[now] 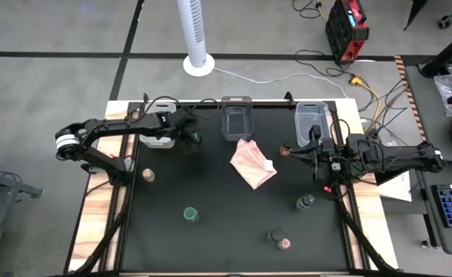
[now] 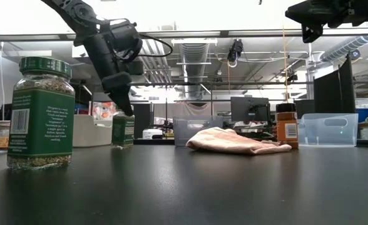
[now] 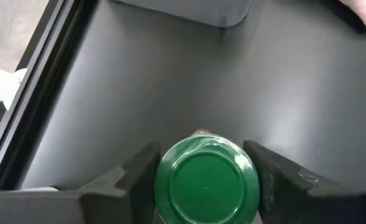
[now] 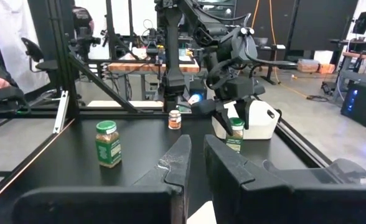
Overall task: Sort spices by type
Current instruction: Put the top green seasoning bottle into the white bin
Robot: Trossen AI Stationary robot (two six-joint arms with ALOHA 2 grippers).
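Note:
My left gripper is down at a green-lidded spice jar that stands on the table beside the left bin; its fingers are on both sides of the green lid. My right gripper hovers high over the table's right side, shut and empty, above an orange-brown jar. Other jars stand loose: a pinkish-lidded one, a green one, a dark one, and a dark and a pinkish one together. My left gripper pinches the jar's green lid between its two fingers, one on each side of the rim. The fingers come from above, slanting down from the table's left. The jar is upright with its base on the table.
Three bins line the far edge: a white one left, clear ones middle and right. A pink cloth lies crumpled in front of the middle bin, a little to its right. The black mat shows bare between the jars near the front.

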